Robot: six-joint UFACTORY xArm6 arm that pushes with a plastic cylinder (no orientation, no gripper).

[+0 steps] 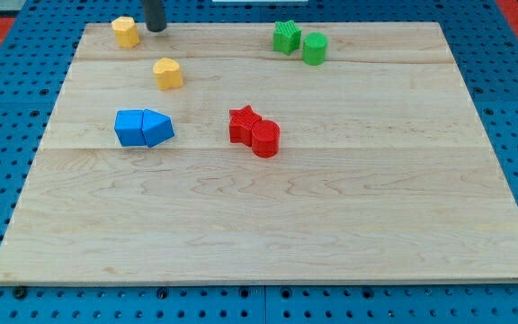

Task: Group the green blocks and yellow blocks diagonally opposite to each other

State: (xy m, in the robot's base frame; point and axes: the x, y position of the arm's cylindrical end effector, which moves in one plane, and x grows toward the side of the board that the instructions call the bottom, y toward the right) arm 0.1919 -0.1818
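Observation:
My tip [156, 27] stands at the view's top left, just right of a yellow block [126, 31] near the board's top edge. A second yellow block, heart-shaped [167, 74], lies a little below and to the right of the first. A green star-shaped block [286, 37] and a green cylinder [315, 48] sit side by side at the view's top, right of centre. The two yellow blocks are apart from each other; the two green blocks touch or nearly touch.
A blue cube [130, 128] and a blue wedge-like block [158, 129] sit together at the left middle. A red star-shaped block [244, 124] and a red cylinder [265, 139] touch near the centre. The wooden board [268, 234] lies on a blue pegboard.

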